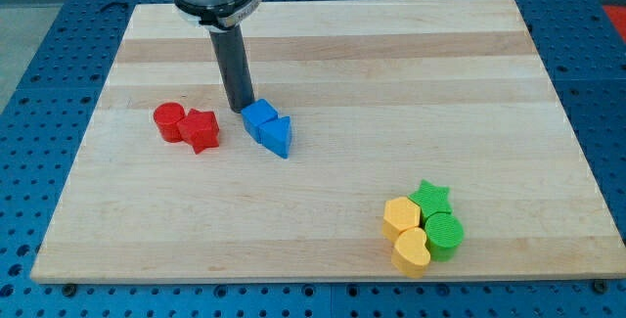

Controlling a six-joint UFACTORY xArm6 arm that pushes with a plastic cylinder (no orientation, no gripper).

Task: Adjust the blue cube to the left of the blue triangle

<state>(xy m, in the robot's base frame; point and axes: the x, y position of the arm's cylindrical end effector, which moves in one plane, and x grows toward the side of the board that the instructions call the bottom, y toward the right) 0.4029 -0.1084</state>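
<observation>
My tip (238, 110) is a plain dark rod with no pincer to open or close, so it holds nothing; it stands right at the upper-left edge of the blue cube (259, 117). The cube touches the blue triangle (277, 137), lying to that triangle's upper left, near the middle of the wooden board (391, 73).

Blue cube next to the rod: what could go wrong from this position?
My tip sits at the blue cube's upper-left edge, and the cube touches the blue triangle. Pushing on could shove both blocks together toward the view's right. Swinging round toward the view's left might clip the red star-like block.
</observation>
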